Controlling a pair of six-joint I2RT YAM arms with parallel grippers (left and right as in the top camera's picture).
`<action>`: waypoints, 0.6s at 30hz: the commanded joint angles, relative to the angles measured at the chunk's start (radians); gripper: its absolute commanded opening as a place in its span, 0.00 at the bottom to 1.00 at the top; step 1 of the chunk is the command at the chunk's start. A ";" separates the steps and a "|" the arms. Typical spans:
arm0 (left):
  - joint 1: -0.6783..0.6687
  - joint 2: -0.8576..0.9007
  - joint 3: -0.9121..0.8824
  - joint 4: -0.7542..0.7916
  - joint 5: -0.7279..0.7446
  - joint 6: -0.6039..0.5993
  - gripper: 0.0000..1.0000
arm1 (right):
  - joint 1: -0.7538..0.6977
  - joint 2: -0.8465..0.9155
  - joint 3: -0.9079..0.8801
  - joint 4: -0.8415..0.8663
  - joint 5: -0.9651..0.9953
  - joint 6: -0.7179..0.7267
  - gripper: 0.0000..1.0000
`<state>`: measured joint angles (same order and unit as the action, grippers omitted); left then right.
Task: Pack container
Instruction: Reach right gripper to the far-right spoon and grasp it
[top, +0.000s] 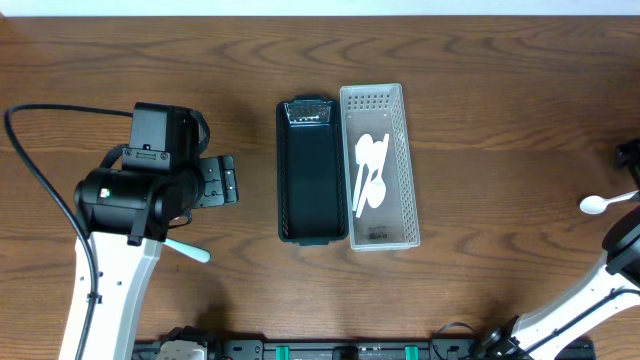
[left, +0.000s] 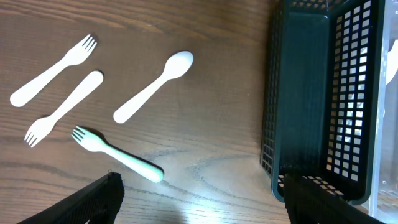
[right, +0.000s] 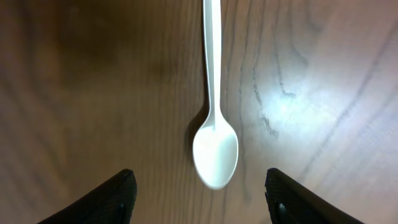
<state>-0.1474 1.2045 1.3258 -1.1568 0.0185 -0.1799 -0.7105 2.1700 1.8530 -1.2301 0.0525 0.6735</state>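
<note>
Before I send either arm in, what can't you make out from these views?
Overhead: the left arm covers the loose cutlery on the left; only the green fork handle's end shows.
Overhead: the spoons in the white basket overlap and are too small to count.
Right wrist: the white spoon has its handle running off the top edge.
Left wrist: the black basket runs off the top edge.

Besides the arms, baskets and cutlery, mostly the worktop (top: 480, 60) really: it was dark brown wood, wavy grain running left to right, filling nearly the whole overhead frame. A thin pale strip (top: 320, 6) ran along the top edge. At the bottom edge sat some black hardware (top: 340, 352) with small green bits.
</note>
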 joint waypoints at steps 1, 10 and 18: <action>0.000 0.008 0.011 -0.005 -0.009 0.002 0.84 | -0.024 0.018 -0.071 0.044 -0.002 -0.036 0.69; 0.000 0.011 0.011 -0.006 -0.008 0.002 0.85 | -0.037 0.021 -0.161 0.166 -0.004 -0.106 0.68; 0.000 0.011 0.011 -0.006 -0.008 0.002 0.85 | -0.038 0.026 -0.167 0.192 -0.003 -0.122 0.65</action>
<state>-0.1474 1.2102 1.3258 -1.1572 0.0189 -0.1799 -0.7414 2.1799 1.6981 -1.0451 0.0475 0.5705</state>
